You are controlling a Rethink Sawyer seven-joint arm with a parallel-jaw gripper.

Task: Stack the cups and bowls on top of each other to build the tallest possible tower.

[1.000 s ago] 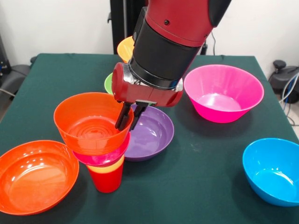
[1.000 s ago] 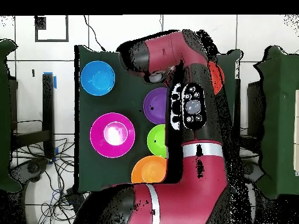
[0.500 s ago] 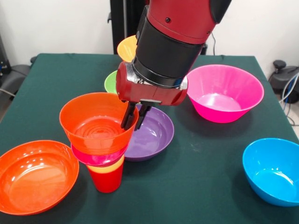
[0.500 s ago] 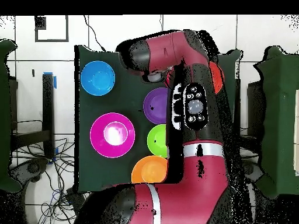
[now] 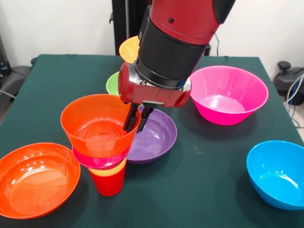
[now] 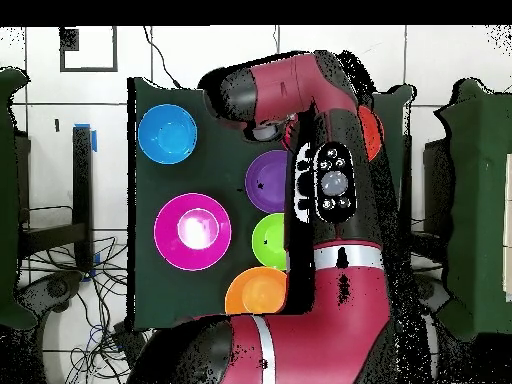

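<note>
The tower stands at the front left of the green table: a red cup [image 5: 109, 184] as base, a yellow cup [image 5: 113, 169] nested in it, a crimson-pink bowl [image 5: 99, 161], and an orange bowl [image 5: 95, 127] on top, sitting level. My gripper [image 5: 136, 119] hangs over the orange bowl's right rim, one finger inside and one outside, shut on that rim. In the overhead view the arm hides the tower and the gripper.
Loose bowls surround the tower: orange-red [image 5: 35, 178] [image 6: 372, 132], purple [image 5: 156, 135] [image 6: 265, 180], magenta-pink [image 5: 227, 95] [image 6: 192, 231], blue [image 5: 278, 173] [image 6: 168, 134], green [image 5: 112, 83] [image 6: 268, 240], light orange [image 5: 127, 48] [image 6: 254, 292].
A second ago the orange bowl sat tilted and further left; the gripper carried its rim slightly right and it now sits level. No motion in the last half second.
</note>
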